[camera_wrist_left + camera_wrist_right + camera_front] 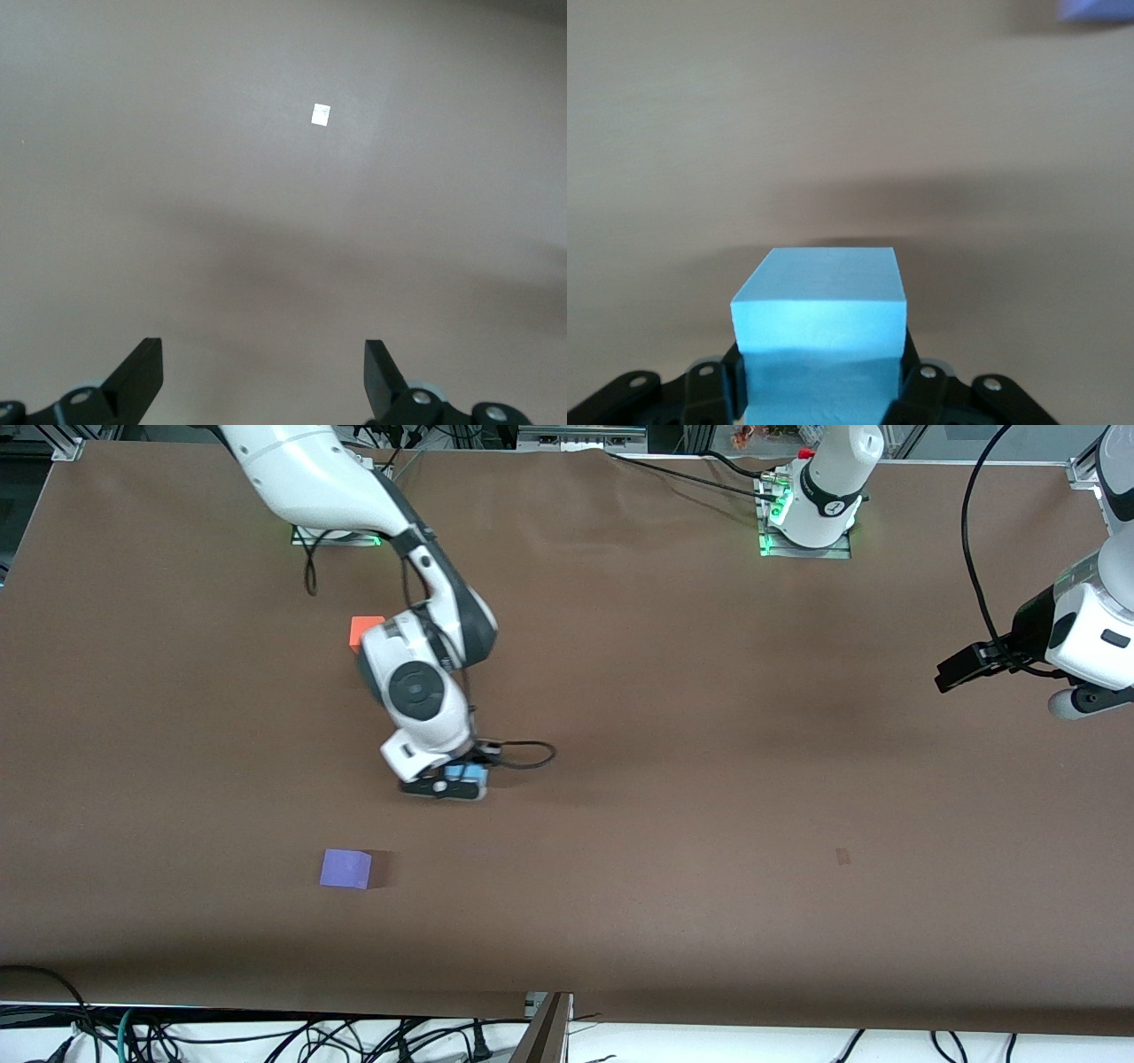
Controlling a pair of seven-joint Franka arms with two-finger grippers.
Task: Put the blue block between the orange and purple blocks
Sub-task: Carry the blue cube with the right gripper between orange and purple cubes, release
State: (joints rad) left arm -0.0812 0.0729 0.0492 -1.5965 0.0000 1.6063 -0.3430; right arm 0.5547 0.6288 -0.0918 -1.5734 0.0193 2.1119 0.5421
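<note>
The right gripper [456, 778] has its 2 fingers closed on the blue block [464, 772], which the right wrist view shows seated squarely between them [819, 328], held over open table at a height I cannot judge. The spot it is over lies toward the left arm's end of the line joining the other 2 cubes: the orange block [363, 631], partly hidden by the right arm's wrist, sits farther from the front camera, and the purple block [345, 868] sits nearer to it, a corner of it just showing in the right wrist view [1097, 11]. The left gripper [264, 376] waits with its fingers spread wide and nothing between them, over bare table at the left arm's end, above a small white mark [321, 114]. The main risk is releasing here, which would leave the cube beside the gap, not in it. A sideways carry toward the gap could also sweep the wrist into the orange cube, and a drop from height could make the cube tumble.
</note>
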